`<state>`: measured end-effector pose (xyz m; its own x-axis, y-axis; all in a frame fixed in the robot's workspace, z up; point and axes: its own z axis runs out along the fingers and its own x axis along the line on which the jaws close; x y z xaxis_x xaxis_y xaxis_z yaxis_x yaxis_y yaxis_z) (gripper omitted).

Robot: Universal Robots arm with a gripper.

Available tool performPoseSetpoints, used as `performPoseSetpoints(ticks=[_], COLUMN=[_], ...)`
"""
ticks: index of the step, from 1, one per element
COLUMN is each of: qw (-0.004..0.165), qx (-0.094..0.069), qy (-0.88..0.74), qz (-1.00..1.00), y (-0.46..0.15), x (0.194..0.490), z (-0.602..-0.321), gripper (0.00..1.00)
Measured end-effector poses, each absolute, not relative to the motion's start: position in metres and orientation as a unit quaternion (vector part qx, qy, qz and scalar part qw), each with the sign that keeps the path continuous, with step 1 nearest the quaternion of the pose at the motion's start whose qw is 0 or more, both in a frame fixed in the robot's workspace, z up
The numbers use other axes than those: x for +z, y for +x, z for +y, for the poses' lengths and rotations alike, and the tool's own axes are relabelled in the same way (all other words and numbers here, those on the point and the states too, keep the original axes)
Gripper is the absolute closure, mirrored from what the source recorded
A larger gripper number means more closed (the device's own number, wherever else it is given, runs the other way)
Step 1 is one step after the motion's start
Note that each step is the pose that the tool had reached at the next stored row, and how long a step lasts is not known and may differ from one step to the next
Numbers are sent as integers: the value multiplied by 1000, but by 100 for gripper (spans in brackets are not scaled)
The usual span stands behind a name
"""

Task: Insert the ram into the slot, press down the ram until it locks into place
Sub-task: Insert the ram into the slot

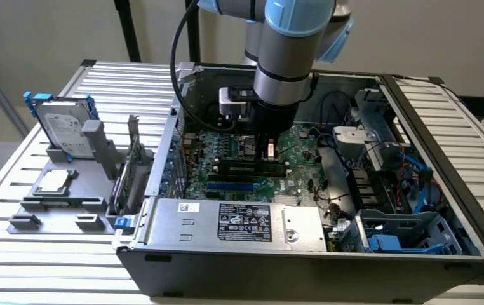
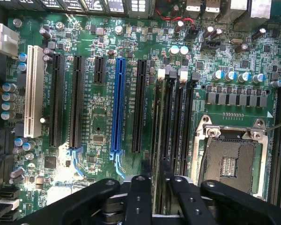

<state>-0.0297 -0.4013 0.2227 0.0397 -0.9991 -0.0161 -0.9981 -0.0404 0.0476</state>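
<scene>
Slatted tabletop (image 1: 21,254) is carrying an open computer case (image 1: 310,273), which is lying flat with its inside facing up. The arm (image 1: 284,51) is reaching straight down into the case over the green motherboard (image 1: 225,143). In the exterior view a grey holder (image 1: 56,203) is sitting at the case's left, with a hard drive (image 1: 62,127) standing upright in it.

The gripper (image 1: 267,149) is hovering low over the bank of parallel black memory slots, between the blue slot (image 2: 117,103) and the square metal processor socket (image 2: 229,164).

In the wrist view the black fingers (image 2: 139,197) are pointing down at the board, drawn in to a narrow gap. The gripper (image 2: 155,166) is straddling the ram (image 2: 156,140), which is showing edge-on as a thin dark strip running away from the fingers. The fingers appear to be pinching its near end from both flat sides.

The ram is standing upright along the slot (image 2: 160,89), the one nearest the blue slot, with a white latch at its far end. Whether it is seating fully is impossible to tell.
</scene>
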Motion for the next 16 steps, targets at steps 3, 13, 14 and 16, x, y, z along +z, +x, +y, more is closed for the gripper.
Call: performPoseSetpoints(ticks=[3,13,14,16], qw=[12,12,12,12], qx=[-22,-23,-23,-23], qy=[721,721,721,721], qz=[-693,-693,-693,-693], y=[-30,-33,-34,-36], x=[223,253,254,256], z=[-401,-401,-401,-401], gripper=[72,72,72,81])
